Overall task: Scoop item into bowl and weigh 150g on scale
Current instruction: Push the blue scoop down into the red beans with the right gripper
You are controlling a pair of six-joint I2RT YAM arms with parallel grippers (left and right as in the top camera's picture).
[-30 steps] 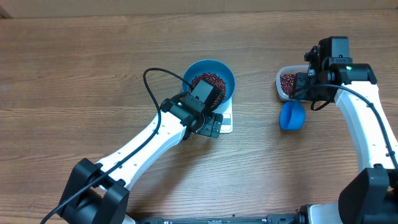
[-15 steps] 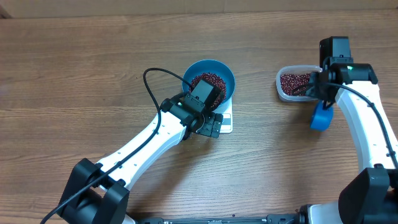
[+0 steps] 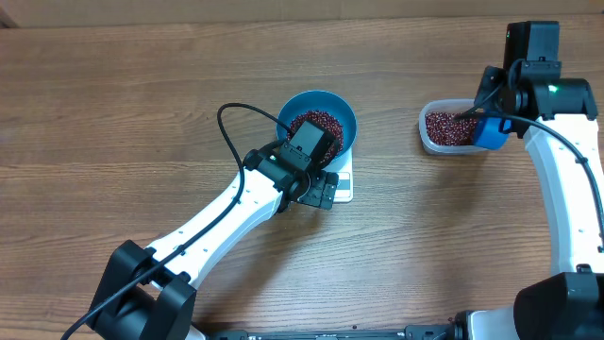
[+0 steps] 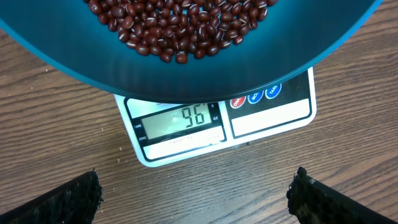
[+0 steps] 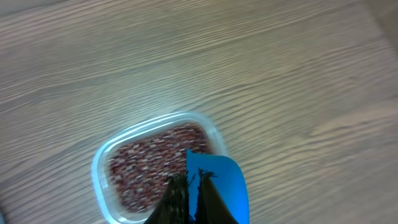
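Observation:
The blue bowl (image 3: pixel 345 111) stands on the white scale (image 3: pixel 343 185) and holds a heap of dark red beans (image 3: pixel 317 123). In the left wrist view the bowl (image 4: pixel 186 78) overhangs the scale (image 4: pixel 270 118), whose display reads 96. My left gripper (image 4: pixel 199 200) is open just in front of the scale, with only bare wood between its fingers (image 4: pixel 68 202). My right gripper (image 5: pixel 194 186) is shut on a small blue scoop (image 5: pixel 221 182). It holds the scoop (image 3: pixel 488 131) at the right end of a clear tub (image 3: pixel 427 132) of beans (image 5: pixel 146 168).
Wood tabletop all round. The left arm (image 3: pixel 226 212) lies diagonally from the front left up to the scale. The right arm (image 3: pixel 566 189) runs along the right edge. A black cable (image 3: pixel 231 127) loops beside the bowl.
My right gripper has carried the scoop from the table in front of the tub rightward and back to the tub's right end. The left arm has stayed still.

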